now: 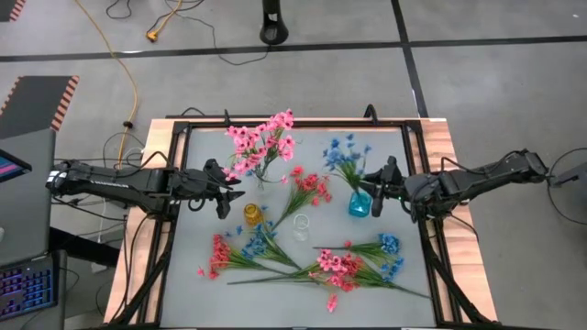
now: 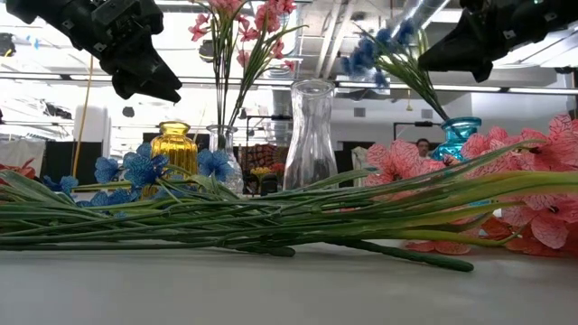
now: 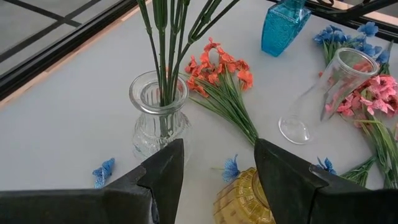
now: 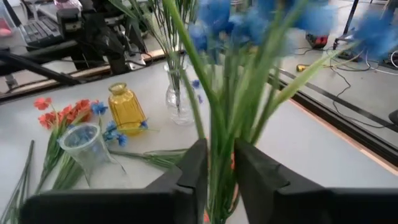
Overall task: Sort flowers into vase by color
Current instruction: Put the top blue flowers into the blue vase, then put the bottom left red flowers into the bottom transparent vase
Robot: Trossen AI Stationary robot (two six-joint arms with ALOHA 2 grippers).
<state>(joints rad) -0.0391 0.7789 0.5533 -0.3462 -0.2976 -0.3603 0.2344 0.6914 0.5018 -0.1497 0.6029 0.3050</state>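
Flowers (image 1: 316,268) mostly lie loose at the table's near side. You see pink ones standing in the clear ribbed vase (image 3: 159,112) and blue ones in the blue vase (image 1: 359,203); the yellow vase (image 1: 252,215) and tall clear vase (image 1: 301,226) are empty. Your right gripper (image 4: 214,171) straddles the blue stems, fingers parted; whether they pinch is unclear. Your left gripper (image 3: 217,165) hovers open, empty.

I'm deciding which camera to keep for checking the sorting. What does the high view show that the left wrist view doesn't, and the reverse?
Only the high view shows both arms, the right gripper at the blue vase's stems, and the pink blossoms above the clear ribbed vase. Only the left wrist view shows the ribbing on that vase. Both show the blue vase, yellow vase, empty clear vase and coral spray.
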